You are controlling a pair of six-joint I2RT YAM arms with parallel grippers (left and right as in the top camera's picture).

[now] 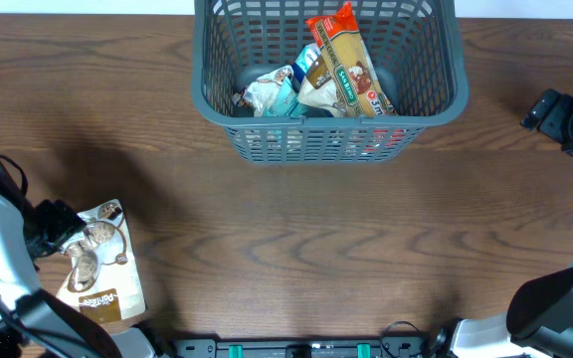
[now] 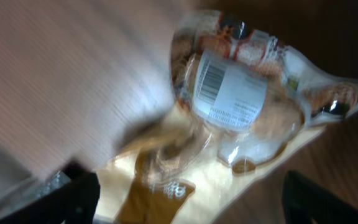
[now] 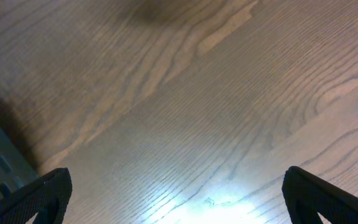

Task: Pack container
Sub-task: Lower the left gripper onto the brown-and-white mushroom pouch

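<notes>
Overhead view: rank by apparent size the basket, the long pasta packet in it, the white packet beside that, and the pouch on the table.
1. basket
2. pouch and pasta packet: they look about alike. The packet leans up toward the camera, so I leave them unranked.
3. white packet, partly hidden

Left claw spread wide, right claw gaping fully

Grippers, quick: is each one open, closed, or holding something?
Left gripper: open, over the snack packet, not gripping it.
Right gripper: open, empty, above the table.
</notes>
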